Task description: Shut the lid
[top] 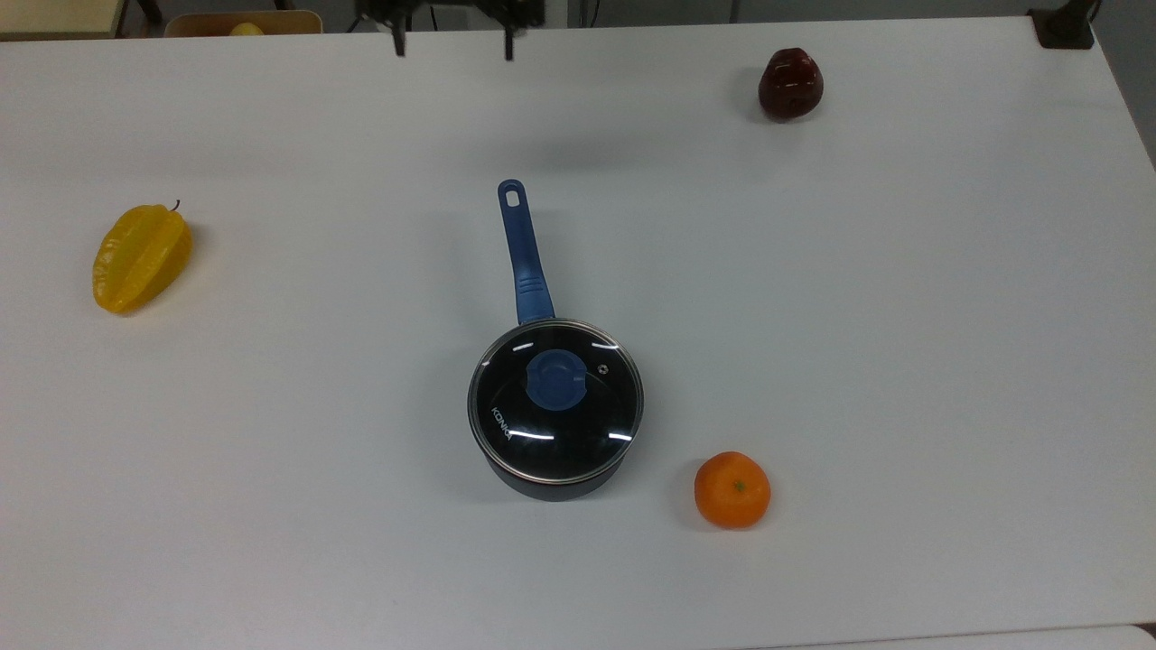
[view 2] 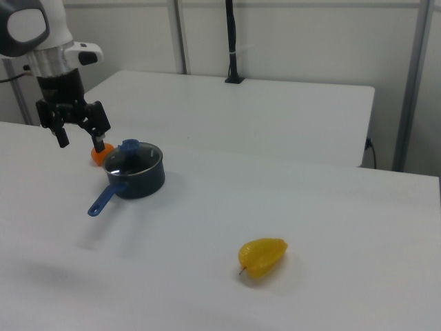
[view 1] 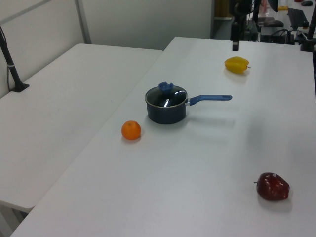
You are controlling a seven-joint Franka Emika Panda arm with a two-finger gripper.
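The lid [top: 578, 424], clear glass with a metal rim and a blue knob [top: 555, 379], sits flat on the dark pot [top: 553, 487] in the middle of the table. The pot's blue handle [top: 524, 253] points toward the top view's upper edge. In the left view the lid [view 1: 168, 98] covers the pot, and in the right view the lid [view 2: 131, 160] does too. My gripper [top: 453, 47] hangs open and empty at the top view's upper edge, far beyond the handle's tip. In the right view the gripper [view 2: 81, 143] is raised above the table, on the right view's left of the pot.
A yellow starfruit [top: 142, 257] lies at the top view's left. An orange [top: 732, 489] sits close to the pot at its lower right. A dark red apple [top: 790, 83] rests at the upper right. A second white table [view 1: 64, 98] adjoins this one.
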